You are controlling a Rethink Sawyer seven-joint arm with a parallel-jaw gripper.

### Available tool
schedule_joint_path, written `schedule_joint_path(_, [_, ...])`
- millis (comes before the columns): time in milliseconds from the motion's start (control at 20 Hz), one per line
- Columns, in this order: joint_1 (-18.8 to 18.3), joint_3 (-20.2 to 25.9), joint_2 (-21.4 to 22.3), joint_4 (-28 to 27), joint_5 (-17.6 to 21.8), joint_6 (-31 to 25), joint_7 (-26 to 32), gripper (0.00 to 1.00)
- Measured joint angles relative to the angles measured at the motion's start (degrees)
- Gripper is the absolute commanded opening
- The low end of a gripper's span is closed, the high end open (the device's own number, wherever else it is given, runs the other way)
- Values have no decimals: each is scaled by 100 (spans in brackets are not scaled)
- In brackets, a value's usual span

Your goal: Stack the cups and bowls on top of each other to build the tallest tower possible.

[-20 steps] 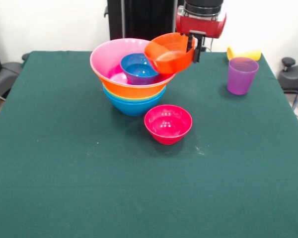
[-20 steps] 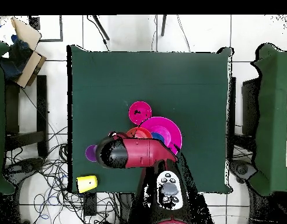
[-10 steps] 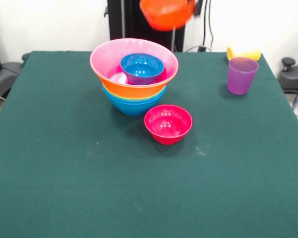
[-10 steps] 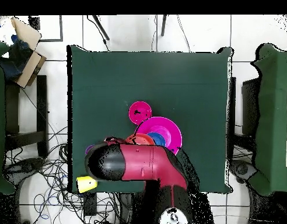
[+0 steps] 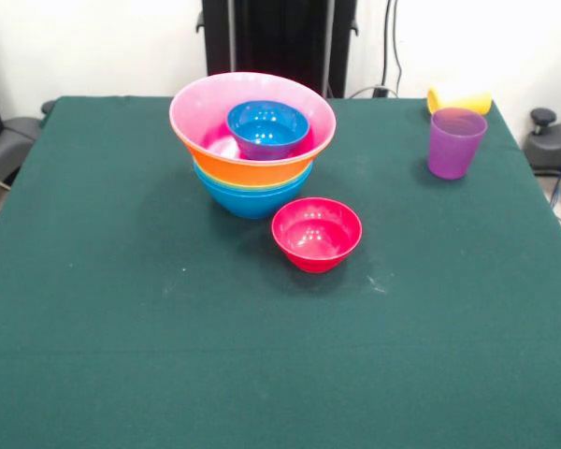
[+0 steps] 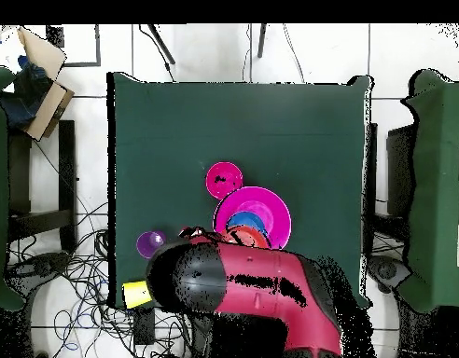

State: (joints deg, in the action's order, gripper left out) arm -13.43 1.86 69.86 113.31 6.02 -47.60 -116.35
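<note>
Four nested bowls form the tower at the table's far middle; the crimson bowl sits near it, thin, glossy and light, best pinched at its rim. The claw is closed on the orange bowl.

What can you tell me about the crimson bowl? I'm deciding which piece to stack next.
The crimson bowl is a small, round, glossy bowl that looks like plastic. It stands upright on the green table, mouth up and empty, with light glinting off its inside. It sits alone on the cloth just in front of the tower, close to the blue base bowl; whether the two touch cannot be told. In the overhead view it shows as a small pink-red disc beside the wide pink bowl. Nothing grips it.
</note>
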Motion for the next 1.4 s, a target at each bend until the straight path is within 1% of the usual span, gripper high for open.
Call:
schedule_joint_path(100, [-121,31,-36,0,0,164,0,0])
schedule_joint_path(150, [-219,68,-80,-1,0,335,0,0])
schedule_joint_path(350, [-375,155,-234,-2,19,718,0,0])
schedule_joint_path(500, [-459,234,-490,0,168,1170,0,0])
schedule_joint_path(700, [-476,285,-698,-1,306,1445,0,0])
schedule_joint_path(750, [-475,315,-821,2,403,1585,0,0])
schedule_joint_path(1100, [-476,357,-1148,35,599,1767,0,0])
schedule_joint_path(1400, [-475,358,-1368,62,644,1824,0,0])
